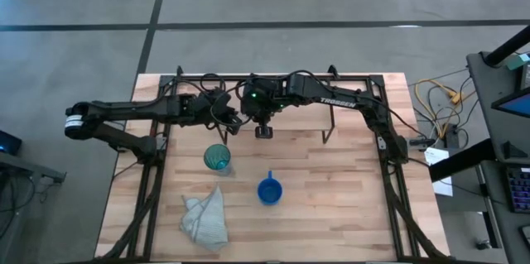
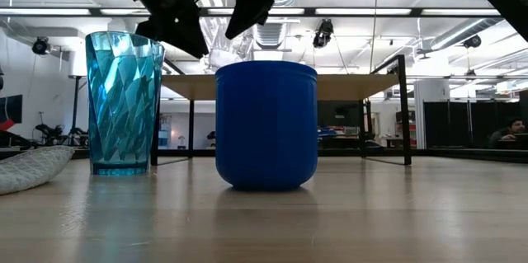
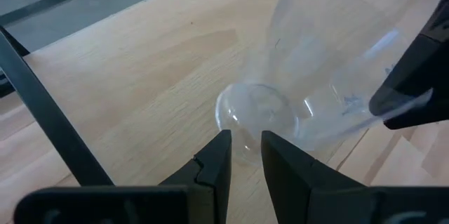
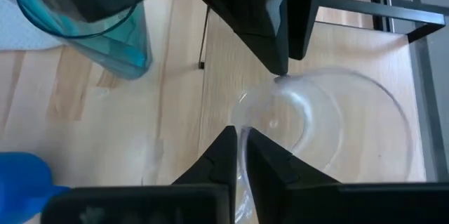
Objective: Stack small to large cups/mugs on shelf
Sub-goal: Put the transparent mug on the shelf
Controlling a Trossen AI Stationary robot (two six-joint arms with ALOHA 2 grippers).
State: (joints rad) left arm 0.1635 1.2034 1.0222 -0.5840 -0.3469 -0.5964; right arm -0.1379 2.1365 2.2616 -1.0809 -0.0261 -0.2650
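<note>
The small clear glass cup (image 3: pixel 316 76) is in the air between both grippers, above the table by the shelf (image 2: pixel 355 87). My right gripper (image 4: pixel 240 140) points down at the cup (image 4: pixel 337 126) and is shut on it. My left gripper (image 3: pixel 245 147) reaches in from the table's left, its fingers a narrow gap apart at the cup's base. The teal tumbler (image 1: pixel 218 158) and the blue mug (image 1: pixel 269 189) stand upright on the table nearer the near edge. In the low view the tumbler (image 2: pixel 124 102) and mug (image 2: pixel 266 123) stand before the shelf; the glass cup does not show there. My left gripper has the edge of the cup's base (image 3: pixel 242 155) between its fingertips, slanting in from the table's left. The cup stretches away from the fingers, mouth farthest off. My right gripper pinches the cup's rim (image 4: pixel 245 122) from above, one finger inside and one outside. The cup is lifted clear and hangs tilted below the fingers.
A pale crumpled cloth (image 1: pixel 205 218) lies near the table's near left corner, close to the tumbler. The shelf's black legs (image 1: pixel 330 123) stand on both sides of the grippers. A larger black frame (image 1: pixel 389 144) edges the table. Bare wood lies right of the mug.
</note>
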